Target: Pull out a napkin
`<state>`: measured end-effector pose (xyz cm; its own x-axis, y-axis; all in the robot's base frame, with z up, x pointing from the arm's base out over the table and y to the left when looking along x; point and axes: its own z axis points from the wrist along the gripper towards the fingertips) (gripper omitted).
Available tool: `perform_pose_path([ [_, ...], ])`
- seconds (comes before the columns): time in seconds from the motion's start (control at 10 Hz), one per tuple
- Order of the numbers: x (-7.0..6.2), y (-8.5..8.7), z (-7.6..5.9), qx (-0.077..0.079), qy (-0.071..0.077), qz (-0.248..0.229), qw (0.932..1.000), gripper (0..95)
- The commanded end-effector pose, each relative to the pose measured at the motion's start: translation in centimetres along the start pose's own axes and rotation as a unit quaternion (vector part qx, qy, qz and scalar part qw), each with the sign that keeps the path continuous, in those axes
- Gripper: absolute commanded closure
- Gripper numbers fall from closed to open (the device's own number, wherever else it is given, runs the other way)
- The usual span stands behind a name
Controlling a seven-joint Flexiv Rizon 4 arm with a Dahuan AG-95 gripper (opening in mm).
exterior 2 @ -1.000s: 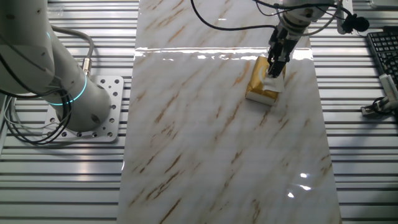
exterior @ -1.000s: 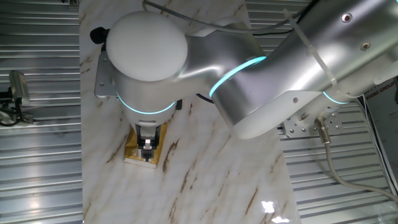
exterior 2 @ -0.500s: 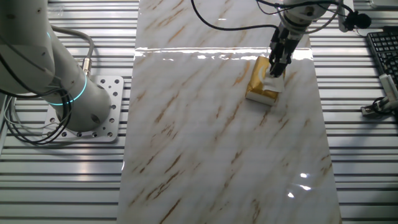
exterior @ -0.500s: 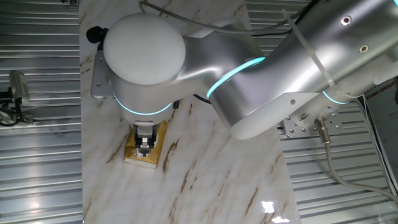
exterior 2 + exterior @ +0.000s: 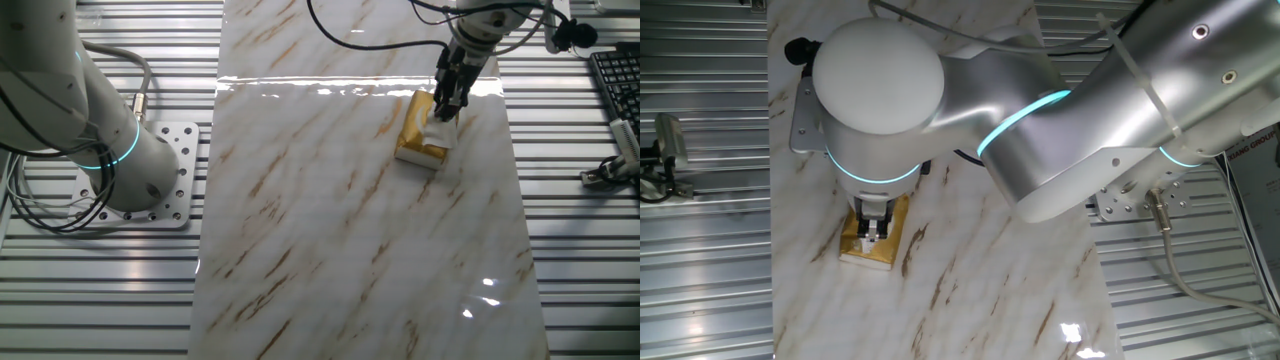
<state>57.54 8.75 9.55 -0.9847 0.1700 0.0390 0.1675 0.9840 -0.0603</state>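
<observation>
Over golden pack [image 5: 418,137], pincer [image 5: 443,112] pinches white napkin [image 5: 439,131]; one fixed view: arm hides most.

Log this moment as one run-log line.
phase: napkin pull | claw: over golden tissue pack, closure unclear | napkin: white sheet showing at pack, not yet free | surface: marble table

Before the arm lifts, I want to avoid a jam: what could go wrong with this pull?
The pincer sits on the napkin at the golden pack. Nothing holds the pack down, so it may lift or slide along. The thin sheet could also tear or slip free.
</observation>
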Motion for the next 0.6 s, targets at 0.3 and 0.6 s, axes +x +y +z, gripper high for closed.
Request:
perform_pose_path([
  [0.3, -0.30, -0.28, -0.03, -0.002, 0.003, -0.006, 1.0000, 95.0],
  [0.6, -0.42, -0.42, -0.05, -0.005, 0.004, -0.006, 1.0000, 95.0],
])
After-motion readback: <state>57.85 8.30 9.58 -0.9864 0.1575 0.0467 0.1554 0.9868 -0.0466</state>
